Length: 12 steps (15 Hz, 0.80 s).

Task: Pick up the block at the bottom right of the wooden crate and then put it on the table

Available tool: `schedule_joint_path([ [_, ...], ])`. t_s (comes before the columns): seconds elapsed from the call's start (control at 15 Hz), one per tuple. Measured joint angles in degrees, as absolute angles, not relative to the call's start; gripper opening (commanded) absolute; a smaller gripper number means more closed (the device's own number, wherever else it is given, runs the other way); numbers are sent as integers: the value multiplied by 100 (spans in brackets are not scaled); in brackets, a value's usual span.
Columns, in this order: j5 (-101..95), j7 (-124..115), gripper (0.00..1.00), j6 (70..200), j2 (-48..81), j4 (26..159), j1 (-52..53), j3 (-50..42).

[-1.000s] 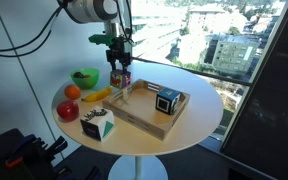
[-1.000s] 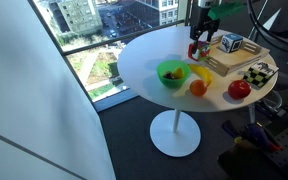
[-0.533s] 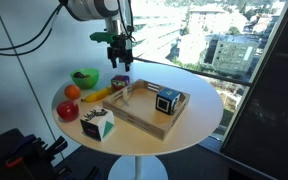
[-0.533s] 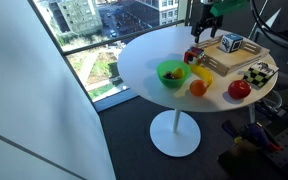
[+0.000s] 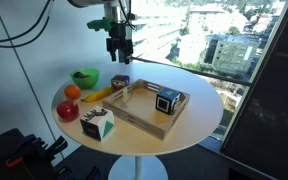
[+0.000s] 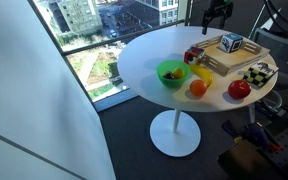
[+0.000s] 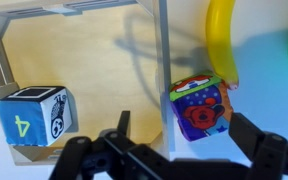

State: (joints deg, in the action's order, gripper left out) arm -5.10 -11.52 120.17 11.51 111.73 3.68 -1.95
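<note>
The block (image 5: 120, 83), a small red cube with coloured patches, stands on the white table (image 5: 199, 108) just outside the wooden crate's (image 5: 136, 108) wall. It also shows in an exterior view (image 6: 192, 56) and in the wrist view (image 7: 199, 105). My gripper (image 5: 119, 45) hangs open and empty above the block, well clear of it. In the wrist view my gripper (image 7: 180, 122) has its jaws spread to either side of the block below. The crate (image 7: 84, 55) holds a blue-and-black cube (image 7: 34, 115).
A green bowl (image 5: 84, 77), an orange (image 5: 72, 92), a red apple (image 5: 68, 110) and a banana (image 5: 96, 96) lie beside the crate. A white-and-green box (image 5: 99, 124) stands near the table's front edge. A window lies behind the table.
My gripper has let go of the block and risen straight up. The block stays on the table beside the crate.
</note>
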Motion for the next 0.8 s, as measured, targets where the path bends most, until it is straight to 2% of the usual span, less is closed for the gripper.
schedule_joint_path([
  [0.8,-510,-907,100,10942,106,11308,139,-199],
])
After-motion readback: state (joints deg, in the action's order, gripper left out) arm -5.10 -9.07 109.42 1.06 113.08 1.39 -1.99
